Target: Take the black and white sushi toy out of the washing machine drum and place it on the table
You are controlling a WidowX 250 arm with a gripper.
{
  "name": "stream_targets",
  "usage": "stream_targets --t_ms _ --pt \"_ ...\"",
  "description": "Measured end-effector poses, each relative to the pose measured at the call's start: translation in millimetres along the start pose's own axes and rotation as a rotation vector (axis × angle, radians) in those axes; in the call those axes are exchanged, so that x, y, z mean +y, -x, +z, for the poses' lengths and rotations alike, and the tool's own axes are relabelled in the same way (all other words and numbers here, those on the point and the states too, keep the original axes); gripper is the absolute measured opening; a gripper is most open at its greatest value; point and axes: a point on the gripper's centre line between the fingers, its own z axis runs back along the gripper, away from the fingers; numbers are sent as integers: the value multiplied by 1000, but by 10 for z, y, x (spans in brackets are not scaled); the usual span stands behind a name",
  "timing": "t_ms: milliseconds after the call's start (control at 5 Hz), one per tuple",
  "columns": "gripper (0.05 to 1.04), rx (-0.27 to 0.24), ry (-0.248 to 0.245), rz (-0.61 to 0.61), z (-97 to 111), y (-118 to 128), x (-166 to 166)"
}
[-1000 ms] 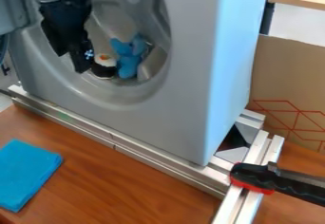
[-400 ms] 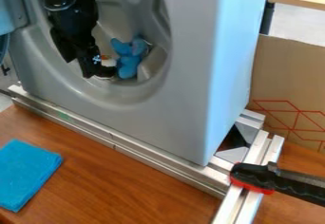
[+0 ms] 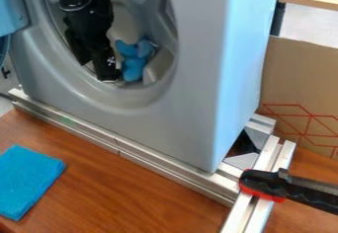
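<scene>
The black gripper hangs down inside the round opening of the grey washing-machine-like housing, low and left of its middle. Just to its right sits a blue plush toy on the drum's floor, against a pale grey ridge. The small black-and-white round thing with an orange spot is hidden behind the gripper. Whether the gripper holds it cannot be told.
A folded blue cloth lies on the wooden table at the left. Metal rails run along the housing's base. A black and red clamp grips the rail at the right, and a cardboard sheet stands behind.
The gripper has moved right and slightly down, now covering the black-and-white thing and coming close to the blue plush toy. The toy and the cloth have stayed in place.
</scene>
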Motion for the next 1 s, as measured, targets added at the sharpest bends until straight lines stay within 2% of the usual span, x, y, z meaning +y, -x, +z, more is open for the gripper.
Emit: stream_targets --t_ms 600,800,1000 --pt "1001 19 22 -23 -120 -94 -55" --pt "917 19 12 -12 -128 -98 -37" --pt "758 5 0 -4 -114 -122 -11"
